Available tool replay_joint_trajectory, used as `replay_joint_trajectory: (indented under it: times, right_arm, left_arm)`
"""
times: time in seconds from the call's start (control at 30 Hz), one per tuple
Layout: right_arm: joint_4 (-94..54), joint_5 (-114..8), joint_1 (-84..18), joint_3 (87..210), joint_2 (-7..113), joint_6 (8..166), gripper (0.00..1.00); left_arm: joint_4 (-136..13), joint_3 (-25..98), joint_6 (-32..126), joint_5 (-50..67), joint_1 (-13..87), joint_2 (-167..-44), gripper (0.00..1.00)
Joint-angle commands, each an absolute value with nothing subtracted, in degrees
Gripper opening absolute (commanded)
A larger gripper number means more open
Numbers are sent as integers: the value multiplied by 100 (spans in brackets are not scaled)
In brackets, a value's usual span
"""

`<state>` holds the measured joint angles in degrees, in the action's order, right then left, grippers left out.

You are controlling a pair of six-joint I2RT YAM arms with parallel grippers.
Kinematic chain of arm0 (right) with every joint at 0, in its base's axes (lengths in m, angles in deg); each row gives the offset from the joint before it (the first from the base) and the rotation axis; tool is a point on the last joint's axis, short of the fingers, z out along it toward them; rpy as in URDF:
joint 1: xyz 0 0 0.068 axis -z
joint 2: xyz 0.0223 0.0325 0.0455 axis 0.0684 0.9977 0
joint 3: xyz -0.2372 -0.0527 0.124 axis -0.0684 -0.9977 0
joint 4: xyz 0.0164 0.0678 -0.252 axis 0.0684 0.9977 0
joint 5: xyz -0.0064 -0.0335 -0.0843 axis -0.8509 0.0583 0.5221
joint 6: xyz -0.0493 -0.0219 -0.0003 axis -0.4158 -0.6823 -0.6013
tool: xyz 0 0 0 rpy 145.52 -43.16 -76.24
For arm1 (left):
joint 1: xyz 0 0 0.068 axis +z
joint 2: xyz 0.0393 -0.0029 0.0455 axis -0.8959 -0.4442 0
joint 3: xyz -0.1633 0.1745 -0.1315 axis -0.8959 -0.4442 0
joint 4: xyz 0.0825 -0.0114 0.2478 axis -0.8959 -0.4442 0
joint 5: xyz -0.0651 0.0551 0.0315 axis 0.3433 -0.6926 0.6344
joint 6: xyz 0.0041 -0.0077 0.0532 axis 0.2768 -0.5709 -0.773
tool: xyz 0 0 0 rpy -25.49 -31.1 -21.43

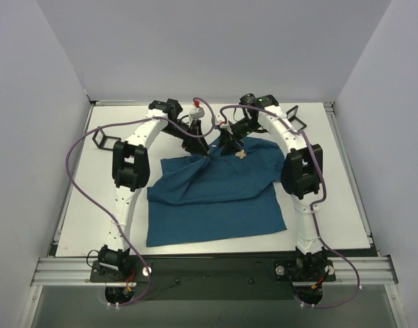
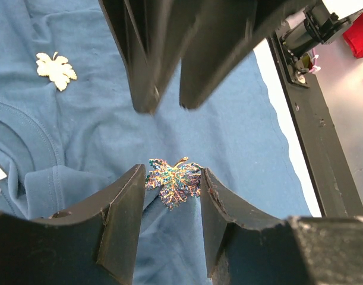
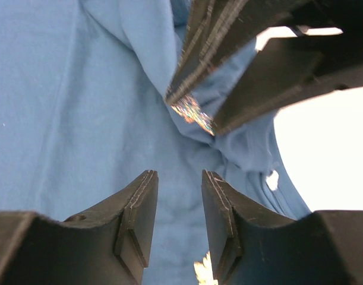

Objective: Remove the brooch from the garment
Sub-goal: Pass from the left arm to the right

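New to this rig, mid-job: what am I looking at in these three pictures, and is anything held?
Two robot arms are bolted at the near edge of a white table. The overhead picture shows both reaching over a dark teal T-shirt. The other two pictures come from a camera on each wrist, looking past that arm's own fingers. The left gripper is pinched on an iridescent leaf brooch, tenting the fabric. The right gripper, just opposite, is open and holds nothing. A second, gold leaf brooch sits on the shirt nearby.

garment (image 2: 240,119): matt cloth | brooch (image 2: 56,70): gold-toned metal, satin | leaf pin (image 2: 174,183): iridescent glitter | left claw (image 2: 173,171): matt plastic
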<state>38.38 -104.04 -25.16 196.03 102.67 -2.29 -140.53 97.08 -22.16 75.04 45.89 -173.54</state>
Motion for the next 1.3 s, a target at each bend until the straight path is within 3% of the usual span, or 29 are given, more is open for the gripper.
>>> replay_joint_trajectory:
  times: [0.0, 1.03, 1.27]
  right_arm:
    - [4053, -10765, -2414, 19420, 9591, -739, 37]
    - [3745, -10511, -3020, 19067, 9678, -819, 37]
    - [3763, -10475, -3038, 18953, 9696, -845, 28]
  left_arm:
    - [-15367, 10146, -2070, 7863, 4465, -17437, 43]
    - [-15376, 9812, -1701, 8135, 4069, -16990, 43]
    - [-15376, 9803, -1674, 8118, 4060, -16910, 43]
